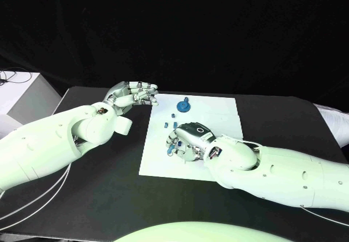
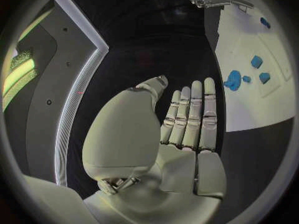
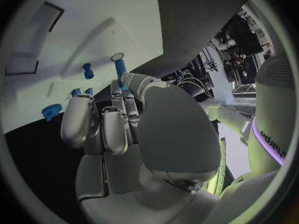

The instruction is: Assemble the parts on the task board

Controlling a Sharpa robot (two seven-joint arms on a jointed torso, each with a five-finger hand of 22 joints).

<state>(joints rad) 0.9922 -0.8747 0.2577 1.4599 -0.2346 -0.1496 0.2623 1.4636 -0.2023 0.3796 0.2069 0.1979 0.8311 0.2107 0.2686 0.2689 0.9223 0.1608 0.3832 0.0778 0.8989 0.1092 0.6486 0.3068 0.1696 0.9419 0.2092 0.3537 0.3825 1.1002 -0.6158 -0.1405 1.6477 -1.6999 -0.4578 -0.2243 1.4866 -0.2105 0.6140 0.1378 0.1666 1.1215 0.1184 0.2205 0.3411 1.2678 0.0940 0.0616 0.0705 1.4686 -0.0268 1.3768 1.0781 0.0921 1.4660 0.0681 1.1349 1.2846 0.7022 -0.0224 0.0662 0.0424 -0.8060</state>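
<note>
Over the middle of the black counter (image 1: 95, 201), as the head view has it, lies the white task board (image 1: 218, 108), with the blue parts on its left half. A round blue part with a short stem (image 1: 184, 106) stands toward the board's far side, well apart from both arms, and a few small blue pieces (image 1: 173, 117) lie between it and the right robot hand (image 1: 190, 137). That robot hand hovers palm-down above the board, its fingers reaching left over another small blue piece (image 1: 171, 149) at their tips. The left robot hand (image 1: 133, 94) hovers just beside the board's far left corner, fingers loosely bent and apart, nothing in them. From the left wrist, the left robot hand (image 2: 187, 119) is released: its fingers (image 2: 194, 109) lie straight and side by side, with dark counter beyond them. The board (image 2: 261, 104) runs alongside, carrying the round blue part (image 2: 233, 79) and several smaller blue pieces (image 2: 256, 61). From the right wrist, the right robot hand (image 3: 118, 119) is grasping a blue cylindrical peg (image 3: 119, 69), pinched upright at the fingertips above the white board (image 3: 93, 15). Near it on the board stands a small blue spool-shaped part (image 3: 88, 70), and a toothed blue part (image 3: 50, 111) lies close to the board's edge.
</note>
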